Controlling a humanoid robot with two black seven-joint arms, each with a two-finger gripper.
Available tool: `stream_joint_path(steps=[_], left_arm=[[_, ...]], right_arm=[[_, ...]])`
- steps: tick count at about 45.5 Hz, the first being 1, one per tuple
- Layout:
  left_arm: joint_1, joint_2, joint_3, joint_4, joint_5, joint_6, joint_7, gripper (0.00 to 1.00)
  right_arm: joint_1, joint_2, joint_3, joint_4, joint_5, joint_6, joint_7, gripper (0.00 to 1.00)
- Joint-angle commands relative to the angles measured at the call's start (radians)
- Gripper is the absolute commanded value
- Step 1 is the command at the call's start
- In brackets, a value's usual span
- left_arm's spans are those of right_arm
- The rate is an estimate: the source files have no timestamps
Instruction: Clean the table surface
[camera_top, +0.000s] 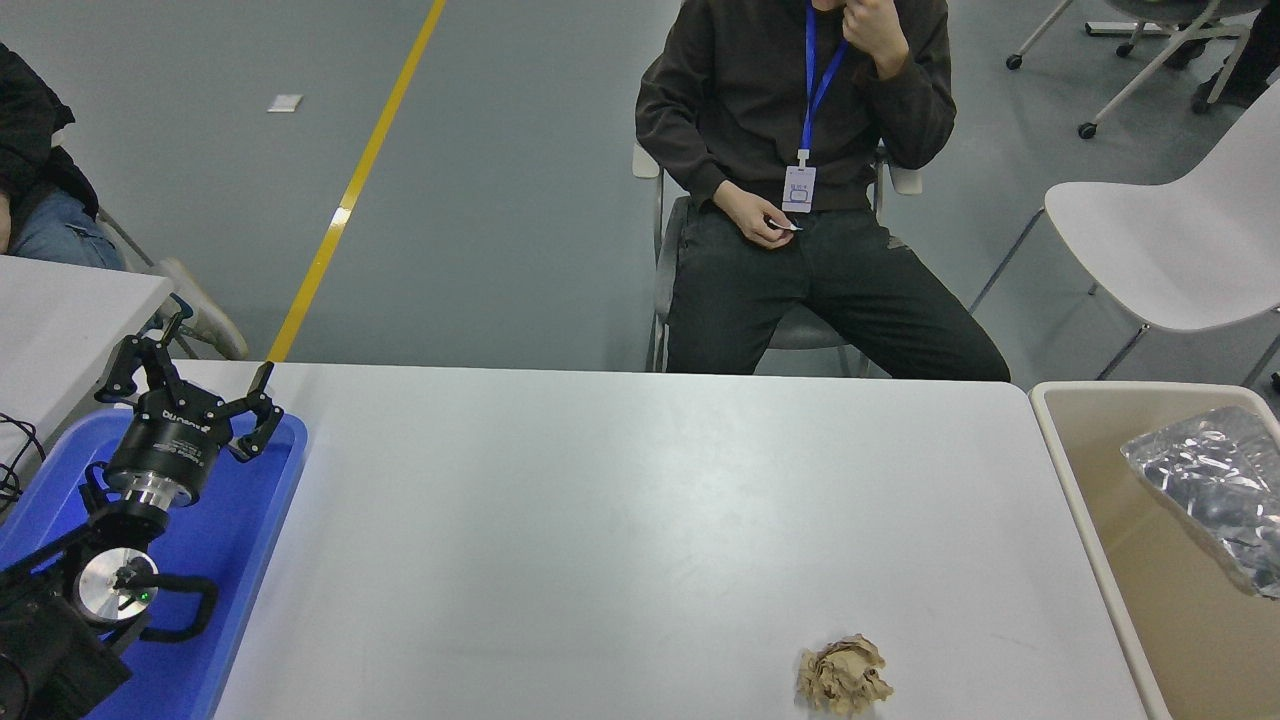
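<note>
The table surface (620, 520) is a wide matte white top filling the middle of the head view. A crumpled brown paper ball (843, 677) lies on it near the front edge, right of centre. My left gripper (190, 385) is parked at the lower left, open, hovering over a blue tray (240, 530) with nothing between its fingers. My right arm is out of view.
A beige bin (1075, 500) stands against the table's right end, with a crinkled silver foil bag (1205, 480) held over it by my right gripper. A person sits on a chair beyond the far edge. A white chair (1160, 240) stands at the far right, and a corner of another table (60, 310) shows at left.
</note>
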Motion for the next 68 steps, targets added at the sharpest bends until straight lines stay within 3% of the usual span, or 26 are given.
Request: stream_joint_path(steps=[1, 19, 60, 61, 62, 63, 64, 68], left_arm=[[0.000, 0.000, 0.000, 0.000, 0.000, 0.000, 0.000, 1.00], [0.001, 0.001, 0.000, 0.000, 0.000, 0.000, 0.000, 1.00], [0.001, 0.000, 0.000, 0.000, 0.000, 0.000, 0.000, 1.00], [0.000, 0.000, 0.000, 0.000, 0.000, 0.000, 0.000, 1.00], [0.000, 0.000, 0.000, 0.000, 0.000, 0.000, 0.000, 1.00], [0.000, 0.000, 0.000, 0.000, 0.000, 0.000, 0.000, 1.00], [0.001, 0.000, 0.000, 0.000, 0.001, 0.000, 0.000, 1.00], [0.000, 0.000, 0.000, 0.000, 0.000, 0.000, 0.000, 1.00]], right_arm=[[-0.043, 0.154, 0.001, -0.221, 0.006, -0.007, 0.000, 0.00], [-0.077, 0.436, -0.019, -0.648, 0.005, 0.005, 0.000, 0.00], [-0.077, 0.473, 0.012, -0.671, 0.054, -0.093, -0.009, 0.00], [-0.076, 0.473, 0.014, -0.671, 0.056, -0.104, -0.006, 0.15], [-0.074, 0.472, 0.015, -0.671, 0.054, -0.114, -0.005, 0.39], [-0.071, 0.472, 0.015, -0.671, 0.054, -0.137, -0.002, 0.86], [-0.070, 0.472, 0.015, -0.670, 0.056, -0.138, -0.001, 0.98], [-0.070, 0.472, 0.015, -0.670, 0.054, -0.136, -0.001, 1.00]])
